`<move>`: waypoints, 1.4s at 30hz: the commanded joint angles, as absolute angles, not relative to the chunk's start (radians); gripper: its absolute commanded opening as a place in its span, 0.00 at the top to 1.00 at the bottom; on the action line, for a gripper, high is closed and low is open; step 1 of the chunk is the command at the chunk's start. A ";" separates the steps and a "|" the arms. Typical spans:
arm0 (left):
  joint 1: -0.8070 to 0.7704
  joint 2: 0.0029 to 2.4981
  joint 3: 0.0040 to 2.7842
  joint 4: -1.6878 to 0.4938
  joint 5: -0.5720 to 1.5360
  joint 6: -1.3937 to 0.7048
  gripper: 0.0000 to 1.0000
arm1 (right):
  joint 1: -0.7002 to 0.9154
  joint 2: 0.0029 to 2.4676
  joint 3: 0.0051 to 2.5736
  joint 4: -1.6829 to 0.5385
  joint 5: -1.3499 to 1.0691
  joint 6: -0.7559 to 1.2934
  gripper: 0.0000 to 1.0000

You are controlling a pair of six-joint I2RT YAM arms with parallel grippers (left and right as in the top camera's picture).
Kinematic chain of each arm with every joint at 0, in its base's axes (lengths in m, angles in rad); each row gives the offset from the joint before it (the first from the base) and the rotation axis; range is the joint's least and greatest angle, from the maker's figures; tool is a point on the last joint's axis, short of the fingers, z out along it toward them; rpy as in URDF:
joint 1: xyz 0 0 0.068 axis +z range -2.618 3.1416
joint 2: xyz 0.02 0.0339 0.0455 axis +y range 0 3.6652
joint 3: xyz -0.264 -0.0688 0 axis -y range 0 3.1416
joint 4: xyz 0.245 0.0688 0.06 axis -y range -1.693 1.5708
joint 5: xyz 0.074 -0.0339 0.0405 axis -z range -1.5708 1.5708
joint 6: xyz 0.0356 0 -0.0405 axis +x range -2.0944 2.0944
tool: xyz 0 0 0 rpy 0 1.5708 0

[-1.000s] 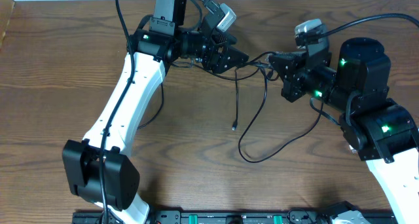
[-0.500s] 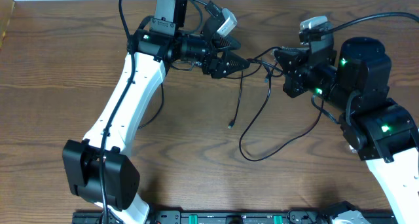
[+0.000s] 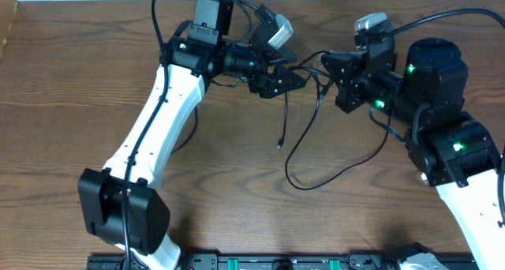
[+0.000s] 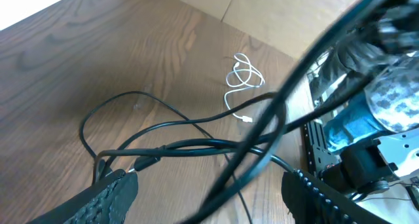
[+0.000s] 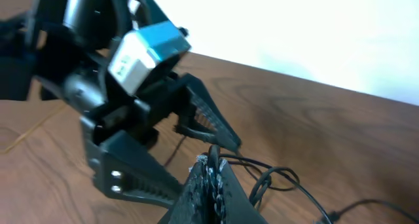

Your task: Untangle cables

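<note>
Thin black cables (image 3: 302,136) hang between my two grippers above the table; one strand drops to a small plug end (image 3: 280,146), and another makes a wide loop (image 3: 316,178) on the wood. My right gripper (image 3: 324,63) is shut on a black cable, which is pinched at its fingertips (image 5: 213,160). Just left of it my left gripper (image 3: 290,79) is open, with black strands (image 4: 190,144) running between its textured fingers (image 4: 111,194) without being clamped. A small white cable (image 4: 243,80) lies coiled on the table in the left wrist view.
Both white arms reach in over the back half of the brown wooden table (image 3: 71,104). A thick blurred black cable (image 4: 308,60) crosses close to the left wrist camera. A black rail (image 3: 276,262) runs along the table's front edge.
The left gripper has shifted right and a little toward the front, closer to the right gripper. The right gripper has moved slightly back, still shut. The hanging strands swung with them.
</note>
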State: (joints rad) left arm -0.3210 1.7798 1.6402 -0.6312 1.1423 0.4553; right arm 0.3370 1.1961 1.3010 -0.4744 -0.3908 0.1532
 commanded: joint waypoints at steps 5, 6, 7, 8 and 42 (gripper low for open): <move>-0.320 1.782 1.638 -0.631 1.040 0.486 0.24 | 0.335 1.195 1.328 -0.463 -0.478 0.179 0.99; -0.320 1.782 1.638 -0.628 1.022 0.486 0.25 | 0.336 1.195 1.328 -0.463 -0.480 0.179 0.99; -0.320 1.782 1.638 -0.627 0.994 0.486 0.25 | 0.336 1.193 1.328 -0.462 -0.488 0.179 0.99; -0.320 1.782 1.638 -0.626 0.970 0.486 0.25 | 0.335 1.193 1.328 -0.461 -0.497 0.179 0.99; -0.241 1.784 1.638 -0.628 1.130 0.461 0.35 | 0.304 1.098 1.328 -0.510 -0.397 0.179 0.99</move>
State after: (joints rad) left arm -0.2287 1.7798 1.6402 -0.6281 0.9131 0.4217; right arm 0.3161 1.1057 1.3025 -0.5125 -0.4202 0.1764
